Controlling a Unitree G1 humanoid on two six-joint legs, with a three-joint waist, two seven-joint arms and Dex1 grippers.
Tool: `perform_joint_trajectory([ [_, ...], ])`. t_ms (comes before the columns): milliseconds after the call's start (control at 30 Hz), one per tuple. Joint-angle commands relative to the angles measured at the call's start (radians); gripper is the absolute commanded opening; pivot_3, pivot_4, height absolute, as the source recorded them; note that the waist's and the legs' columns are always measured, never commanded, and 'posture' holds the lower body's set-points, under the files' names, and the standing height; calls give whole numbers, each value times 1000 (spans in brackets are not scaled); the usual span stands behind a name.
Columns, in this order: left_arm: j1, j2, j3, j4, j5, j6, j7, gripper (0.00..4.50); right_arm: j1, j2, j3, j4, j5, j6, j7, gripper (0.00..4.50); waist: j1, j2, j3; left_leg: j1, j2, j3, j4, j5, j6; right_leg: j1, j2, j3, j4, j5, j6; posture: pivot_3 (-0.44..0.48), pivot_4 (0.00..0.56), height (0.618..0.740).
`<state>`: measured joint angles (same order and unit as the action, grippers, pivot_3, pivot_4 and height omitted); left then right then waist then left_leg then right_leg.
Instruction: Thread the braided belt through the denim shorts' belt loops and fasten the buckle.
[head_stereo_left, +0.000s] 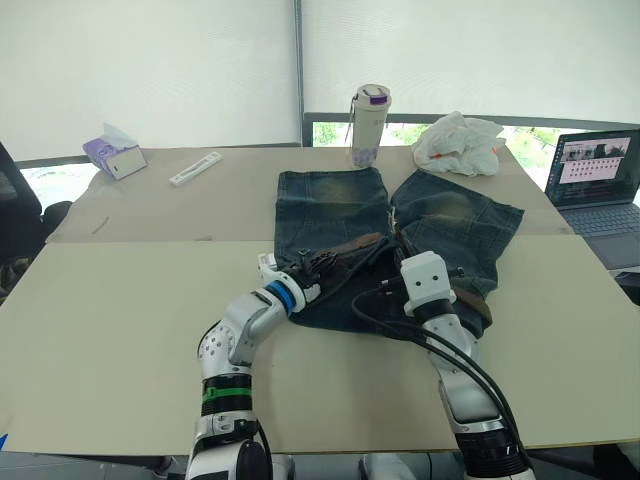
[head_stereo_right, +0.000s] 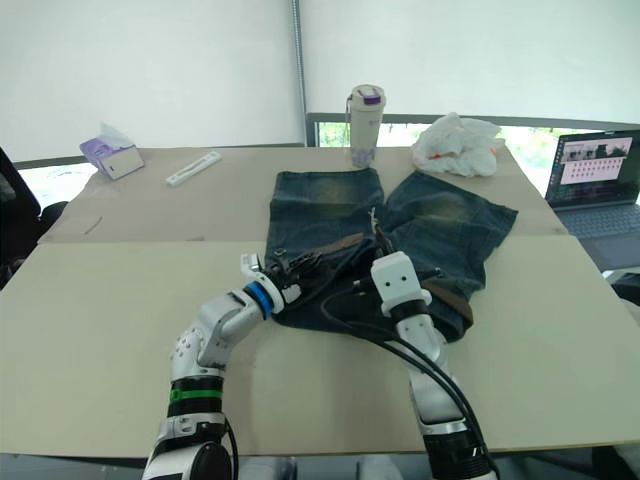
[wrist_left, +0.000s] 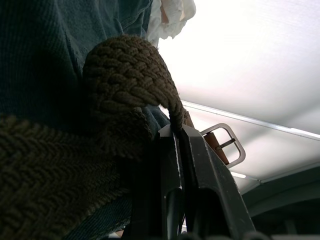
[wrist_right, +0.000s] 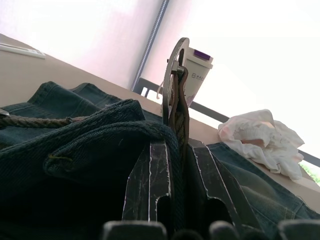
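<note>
Looking down over my arms, I see the braided belt (head_stereo_left: 357, 243) lying along the waistband of the denim shorts (head_stereo_left: 335, 215), which are spread flat across the middle of the table (head_stereo_left: 120, 320) with their waistband toward me and both faded legs pointing away toward the window. My left gripper (wrist_left: 176, 134) has its jaws pressed together on a looped fold of the olive-brown braid, right against the denim, and the silver buckle (wrist_left: 226, 144) shows just beyond the fingertips in the left wrist view. My right gripper (wrist_right: 176, 145) is clamped on the strap close behind the buckle, with the metal frame standing upright above the black fingers (wrist_right: 150, 170) and a denim fold bunched against them; I cannot tell whether the strap passes under any belt loops at this point. Past the shorts' legs a white tumbler (head_stereo_left: 368, 125) with a purple lid stands upright; in the right wrist view it carries a small dark printed label that I cannot read, and I cannot see what it holds. Just beside it, to the right, lies a crumpled white plastic bag (head_stereo_left: 459, 143) with something orange showing through. At the far left of the table sits a purple and white tissue box (head_stereo_left: 114, 153) with a tissue sticking out, and near it a thin white stick-like item (head_stereo_left: 195, 168). An open laptop (head_stereo_left: 595, 178) sits off the right edge, its screen text too small to read.
</note>
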<state>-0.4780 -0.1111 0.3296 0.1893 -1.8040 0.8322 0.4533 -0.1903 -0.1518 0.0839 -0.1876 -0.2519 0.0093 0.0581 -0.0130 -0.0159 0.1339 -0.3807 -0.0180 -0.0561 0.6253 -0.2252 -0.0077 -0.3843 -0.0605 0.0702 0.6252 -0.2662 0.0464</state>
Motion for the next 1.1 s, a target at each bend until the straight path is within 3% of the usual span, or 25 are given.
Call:
perform_joint_trajectory([
  [33, -28, -3, -23, 8, 26, -3, -24, 0, -22, -15, 7, -49, -3, -60, 5, 16, 0, 0, 0, 0, 0, 0, 0, 0, 0, 0, 0, 0, 0, 0, 0, 0, 150, 740],
  [367, -21, 60, 13, 32, 72, -7, -80, 0, 41, -84, 21, -74, -11, 31, 79, 16, -1, 0, 0, 0, 0, 1, 0, 0, 0, 0, 0, 0, 0, 0, 0, 0, 150, 740],
  [433, -27, 82, 33, 42, 80, -16, -96, 0, 67, -120, 31, -101, -18, 80, 132, 1044, -1, 0, 0, 0, 0, 1, 0, 0, 0, 0, 0, 0, 0, 0, 0, 0, 150, 740],
  [767, -41, 117, 53, 54, 100, -11, -130, 0, 159, -321, -5, -277, 110, 326, 433, 4464, -1, 0, 0, 0, 0, 0, 0, 0, 0, 1, 0, -1, 0, 0, 0, 0, 150, 740],
  [900, -33, 115, 45, 22, 97, -3, -127, 0, 125, -428, -91, -387, 267, 474, 593, 4464, 0, -1, 0, 0, 0, 0, 0, 0, 0, 1, 0, 0, 0, 0, 0, 0, 150, 740],
  [1100, -25, 119, 32, -13, 127, 0, -150, 0, -70, -399, 3, -414, 257, 610, 542, 4464, -3, -1, 0, 1, 1, 0, 0, 0, 0, 1, 1, -1, 1, 0, 0, 0, 150, 740],
])
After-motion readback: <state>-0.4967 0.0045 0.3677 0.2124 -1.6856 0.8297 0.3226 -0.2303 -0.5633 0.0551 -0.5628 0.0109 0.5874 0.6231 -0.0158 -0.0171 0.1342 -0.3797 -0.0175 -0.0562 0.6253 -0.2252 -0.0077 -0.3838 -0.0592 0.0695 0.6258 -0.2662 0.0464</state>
